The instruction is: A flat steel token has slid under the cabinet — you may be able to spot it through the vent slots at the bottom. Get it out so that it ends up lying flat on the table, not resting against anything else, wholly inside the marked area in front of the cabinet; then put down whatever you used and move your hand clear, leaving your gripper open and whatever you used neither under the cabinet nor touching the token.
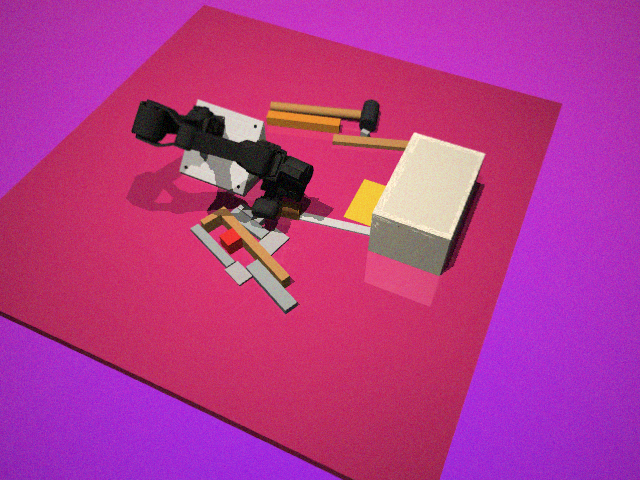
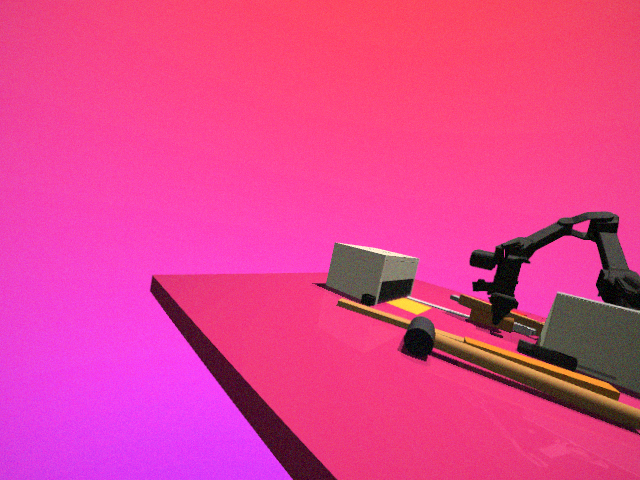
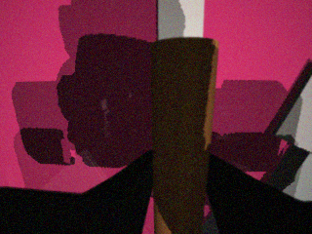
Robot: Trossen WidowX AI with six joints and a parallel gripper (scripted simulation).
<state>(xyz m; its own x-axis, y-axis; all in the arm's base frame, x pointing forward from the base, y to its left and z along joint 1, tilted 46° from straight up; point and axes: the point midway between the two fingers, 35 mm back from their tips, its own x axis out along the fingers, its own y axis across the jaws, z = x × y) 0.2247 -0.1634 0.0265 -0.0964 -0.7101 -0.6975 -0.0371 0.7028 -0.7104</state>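
Over the pink tabletop [image 1: 336, 361] [image 2: 289, 351] [image 3: 258, 39], with gripper [image 1: 273, 211] [image 2: 499, 317] [image 3: 177, 157] clamped on the brown handle [image 1: 290, 209] [image 2: 476, 316] [image 3: 182, 107], likely to twist if dragged off-line. Towards three o'clock from above, along the pale strip [image 1: 336, 223] [image 2: 440, 307] [image 3: 194, 19] to the cabinet [image 1: 431, 186] [image 2: 355, 271], possible skidding past the unseen token, presumably underneath, or overshooting the yellow patch [image 1: 363, 201] [image 2: 410, 305].

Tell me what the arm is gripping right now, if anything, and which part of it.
The end effector holds the flat, pale-bladed tool by its brown wooden handle.
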